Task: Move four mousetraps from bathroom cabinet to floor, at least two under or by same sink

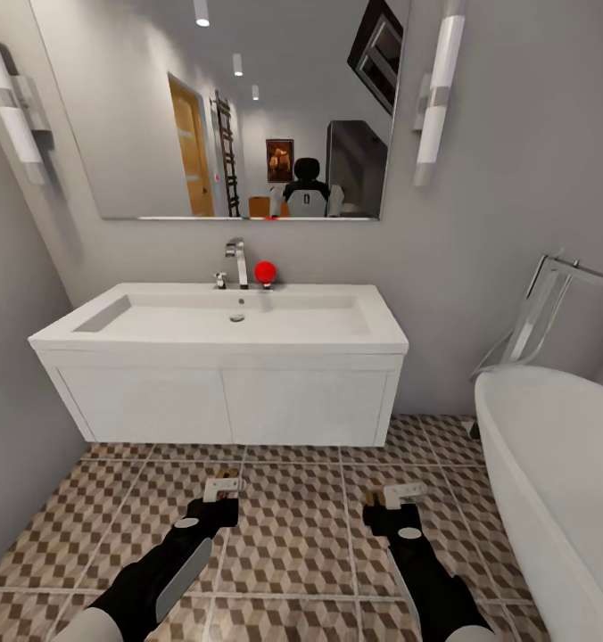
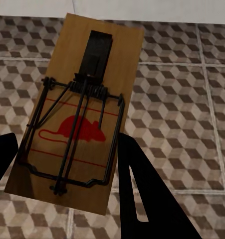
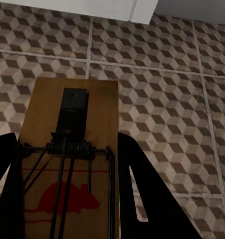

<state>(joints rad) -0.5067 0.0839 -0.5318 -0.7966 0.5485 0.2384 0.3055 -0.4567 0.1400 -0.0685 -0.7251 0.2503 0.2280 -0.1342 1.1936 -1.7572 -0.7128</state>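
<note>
Each of my grippers holds a mousetrap above the bathroom floor (image 1: 293, 526). My left gripper (image 1: 223, 486) is shut on a brown wooden mousetrap (image 2: 77, 114) with dark wire and a red mouse print, held between the black fingers (image 2: 142, 199). My right gripper (image 1: 392, 493) is shut on a second mousetrap (image 3: 67, 164) of the same look. The bathroom sink (image 1: 230, 325), a white basin with a chrome tap on a boxy white vanity, stands just ahead of both grippers. The cabinet is in view.
A white bathtub (image 1: 560, 481) with a chrome floor tap (image 1: 538, 312) fills the right side. A grey wall (image 1: 16, 383) closes the left. A mirror (image 1: 239, 107) hangs above the sink, and a red ball (image 1: 265, 272) sits by the tap.
</note>
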